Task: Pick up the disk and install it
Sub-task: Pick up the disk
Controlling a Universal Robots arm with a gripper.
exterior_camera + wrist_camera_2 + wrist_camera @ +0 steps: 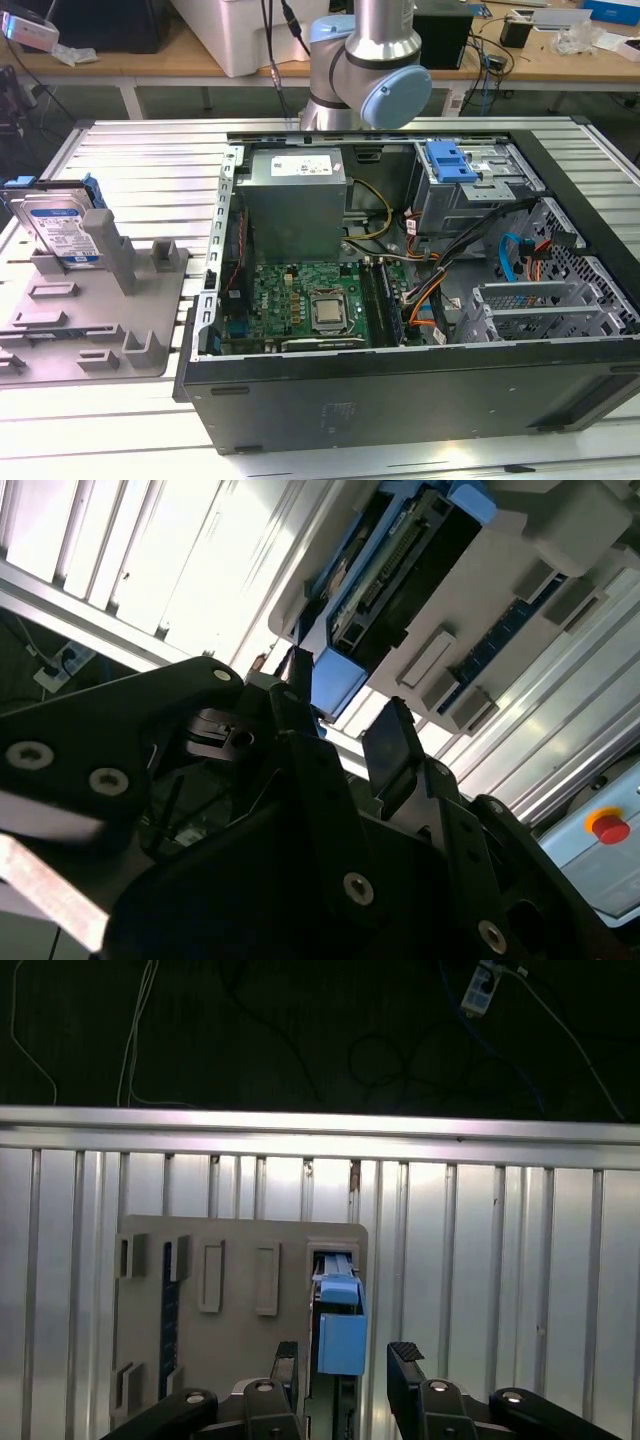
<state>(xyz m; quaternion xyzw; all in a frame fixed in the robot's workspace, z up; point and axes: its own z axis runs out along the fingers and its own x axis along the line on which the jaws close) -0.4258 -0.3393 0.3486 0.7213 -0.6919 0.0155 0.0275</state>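
Note:
The disk (55, 225), silver with a white-and-blue label and a blue carrier frame, stands on edge in a grey holder (90, 330) at the exterior view's left. In the first wrist view my gripper (346, 1360) is open and looks down on the holder (230, 1260). The blue end of the disk's carrier (340, 1330) lies in line with the gap between my two black fingers (288, 1360), some way beyond them and untouched. The second wrist view shows the same open gripper (342, 715) with the disk's edge (390, 570) in the holder (500, 590) beyond.
An open computer case (400, 390) lies on the slatted metal table (150, 150), with a motherboard (310, 300), a grey power-supply box (295, 200) and a drive bay with a blue latch (450, 160). My arm's base (365, 60) stands behind the case.

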